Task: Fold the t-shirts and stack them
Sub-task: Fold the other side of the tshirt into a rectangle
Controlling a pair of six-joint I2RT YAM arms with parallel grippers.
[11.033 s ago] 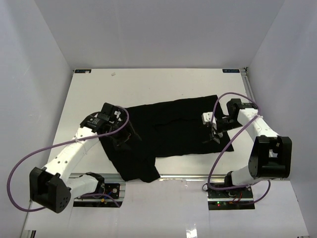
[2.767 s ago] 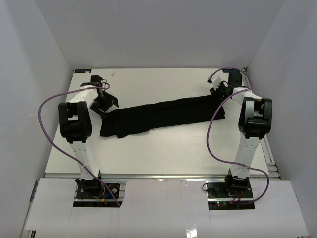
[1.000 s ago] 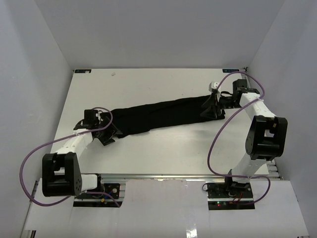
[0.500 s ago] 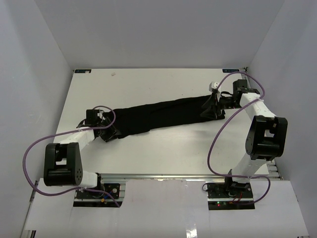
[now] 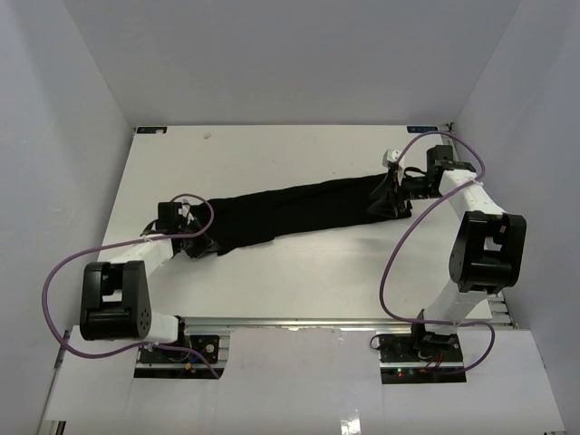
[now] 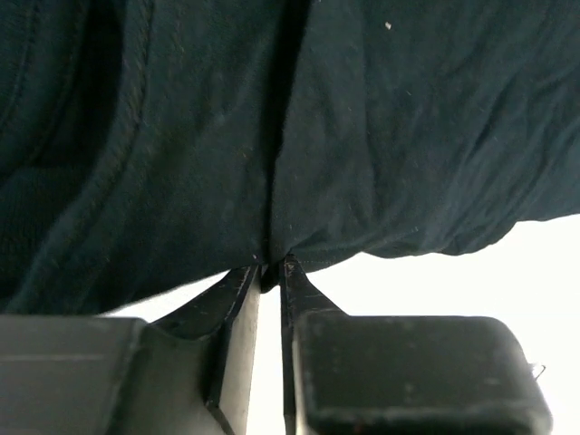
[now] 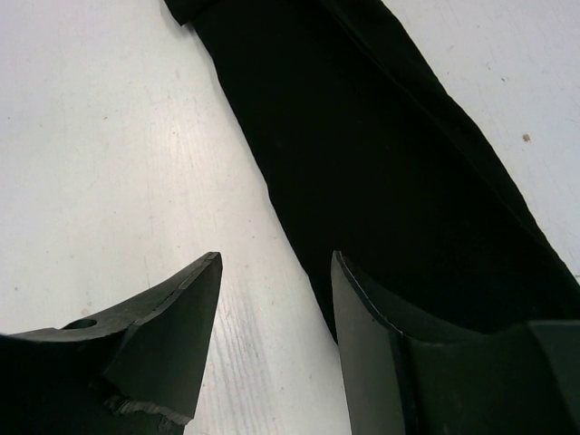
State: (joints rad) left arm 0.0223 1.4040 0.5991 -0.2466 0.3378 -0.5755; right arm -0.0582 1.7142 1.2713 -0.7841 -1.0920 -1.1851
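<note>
1. One black t-shirt (image 5: 299,207).
2. One white table (image 5: 299,281).
3. Two robot arms: the left arm (image 5: 149,246) and the right arm (image 5: 462,186).
4. Two grippers, one on each arm: the left gripper (image 6: 272,267) and the right gripper (image 7: 276,263). Each has two fingers.
5. Two purple cables: the left cable (image 5: 68,265) and the right cable (image 5: 388,267).

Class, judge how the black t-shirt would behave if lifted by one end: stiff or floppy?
Probably floppy: the t-shirt lies wrinkled in a folded strip. It would likely sag from the left hand pinching its edge.
</note>
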